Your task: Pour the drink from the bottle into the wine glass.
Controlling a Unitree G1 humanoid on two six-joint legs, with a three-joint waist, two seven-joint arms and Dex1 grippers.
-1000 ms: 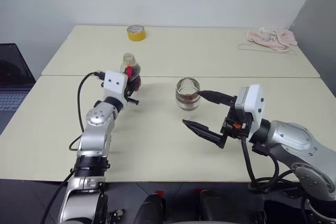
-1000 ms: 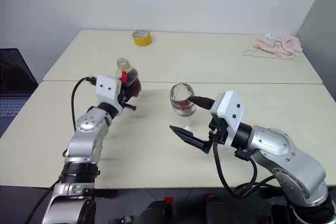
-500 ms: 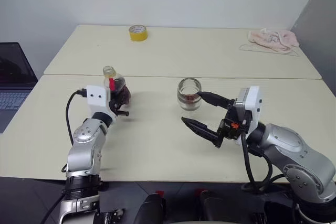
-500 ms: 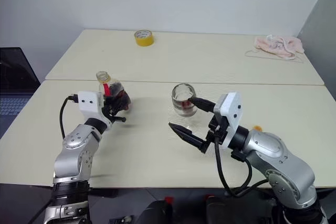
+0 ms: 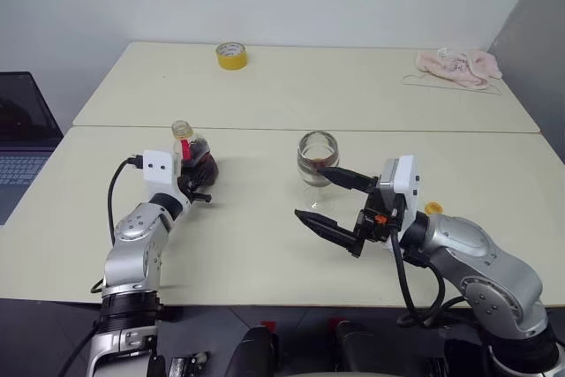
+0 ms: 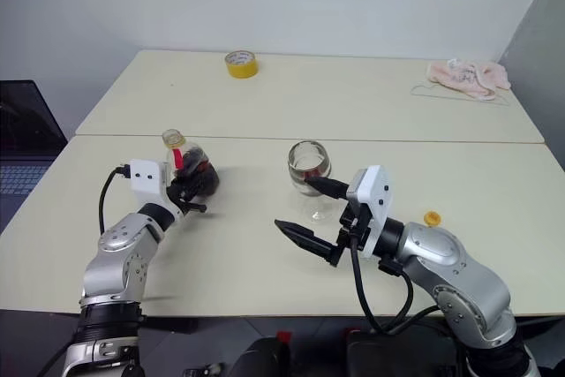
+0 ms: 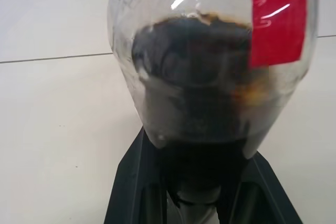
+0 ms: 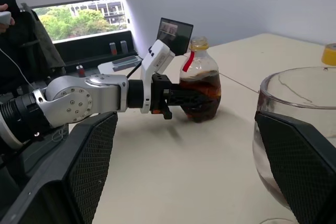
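Left gripper (image 5: 196,184) clamps the squat clear plastic bottle (image 5: 195,158) of dark cola at its slick, yielding belly near the worktop's left edge; right gripper (image 5: 328,202) gapes beside the fragile stemmed wine glass (image 5: 316,157).

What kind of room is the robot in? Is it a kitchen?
Probably not a kitchen; it looks more like an office or robot lab. Two plain cream tables stand pushed together by a bare white wall, with a laptop beside them and a yellow tape roll lying out.

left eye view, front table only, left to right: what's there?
left hand gripping the bottle → wine glass → right hand, open beside the glass → yellow cap
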